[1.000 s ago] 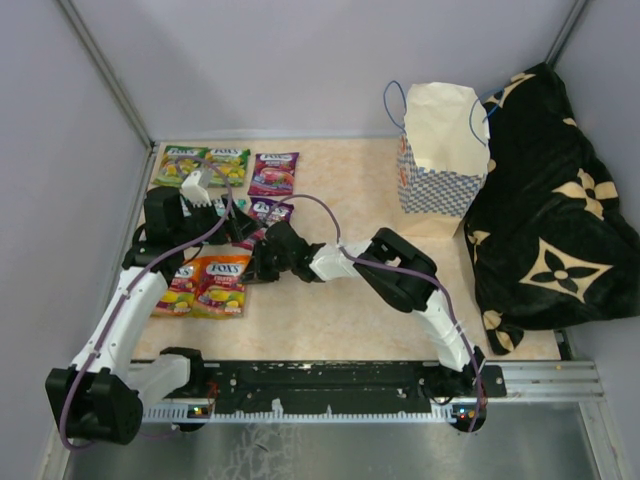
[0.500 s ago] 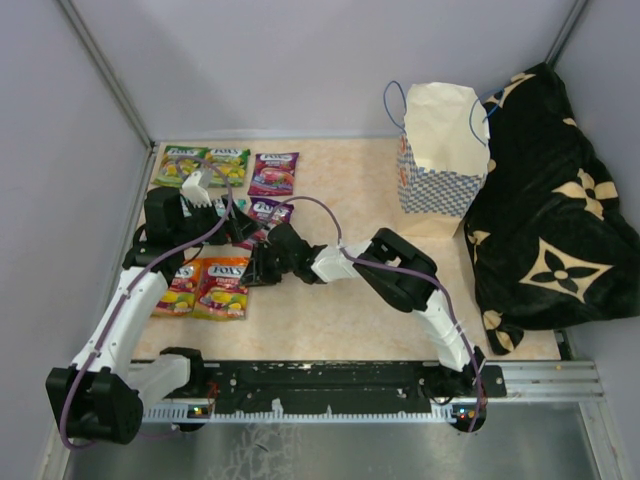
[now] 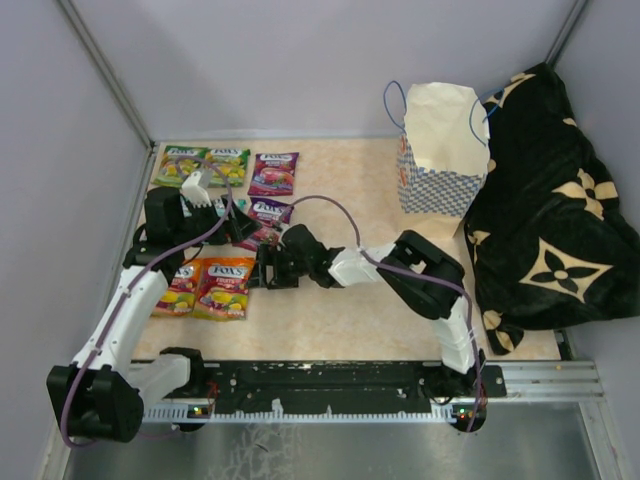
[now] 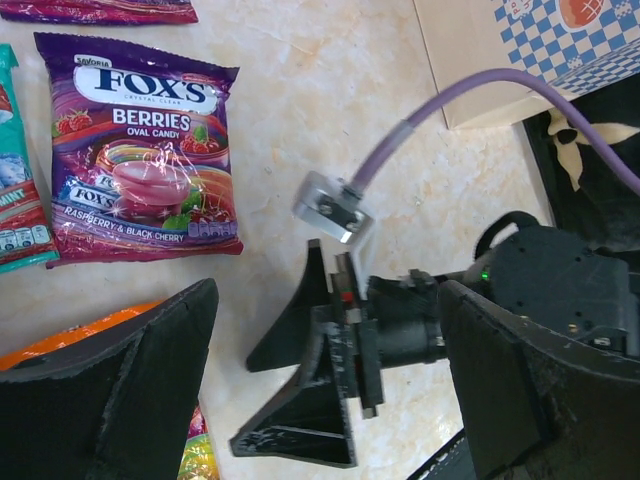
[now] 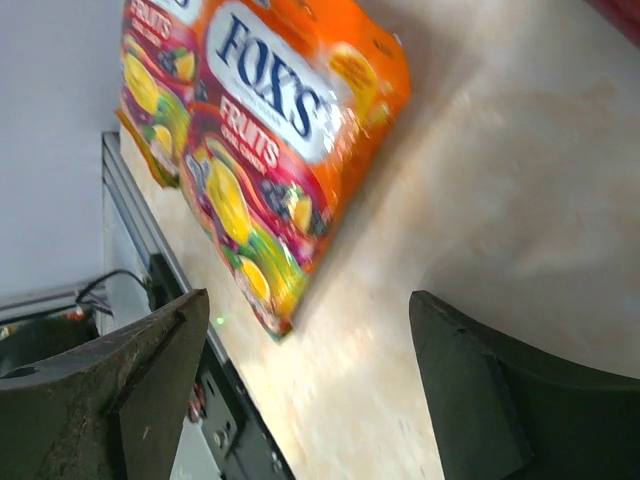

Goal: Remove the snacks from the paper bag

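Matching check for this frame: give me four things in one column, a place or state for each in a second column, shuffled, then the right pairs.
Column one
1. paper bag
2. purple Berries pouch
3. orange Fruits pouch
4. right gripper

Column two
A. open, holding nothing
B. lying flat near the front left edge of the table
C. standing upright beside the black cloth
D. lying flat beside a teal pouch

Pairs: 1-C, 2-D, 3-B, 4-A
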Controlling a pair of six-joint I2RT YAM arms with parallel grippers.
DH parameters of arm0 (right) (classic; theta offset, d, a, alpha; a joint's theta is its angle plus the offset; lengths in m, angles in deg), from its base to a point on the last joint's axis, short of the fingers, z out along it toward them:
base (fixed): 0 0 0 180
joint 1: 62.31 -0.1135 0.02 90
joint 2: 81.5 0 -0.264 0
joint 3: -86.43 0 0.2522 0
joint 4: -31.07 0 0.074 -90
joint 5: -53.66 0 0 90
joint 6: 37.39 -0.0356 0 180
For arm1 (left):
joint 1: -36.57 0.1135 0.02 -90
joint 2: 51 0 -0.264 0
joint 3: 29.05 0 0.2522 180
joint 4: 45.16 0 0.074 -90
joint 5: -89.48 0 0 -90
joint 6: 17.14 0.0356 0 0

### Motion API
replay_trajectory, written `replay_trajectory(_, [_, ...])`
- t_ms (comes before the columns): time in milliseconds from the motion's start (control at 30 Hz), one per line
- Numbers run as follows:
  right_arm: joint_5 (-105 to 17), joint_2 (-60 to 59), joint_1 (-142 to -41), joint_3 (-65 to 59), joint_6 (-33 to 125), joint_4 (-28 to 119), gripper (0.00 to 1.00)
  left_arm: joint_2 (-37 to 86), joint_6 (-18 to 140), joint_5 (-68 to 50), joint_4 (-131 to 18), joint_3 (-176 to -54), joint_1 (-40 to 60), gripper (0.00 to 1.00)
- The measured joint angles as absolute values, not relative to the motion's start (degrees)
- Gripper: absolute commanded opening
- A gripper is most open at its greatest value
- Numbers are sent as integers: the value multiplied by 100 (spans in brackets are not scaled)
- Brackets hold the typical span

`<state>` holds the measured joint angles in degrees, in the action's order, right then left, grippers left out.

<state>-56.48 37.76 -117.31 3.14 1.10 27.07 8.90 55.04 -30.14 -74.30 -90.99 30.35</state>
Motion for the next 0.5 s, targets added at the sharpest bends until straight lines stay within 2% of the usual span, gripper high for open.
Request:
replay_trajectory(100, [-5580, 3335, -11683, 869, 253, 2761, 99, 923, 5502, -3014, -7430, -9099, 3035, 96])
replay_trajectory(500, [-5449, 1230, -10929, 3135, 921, 2545, 99, 1091, 5580, -3076, -7400, -9167, 3035, 97])
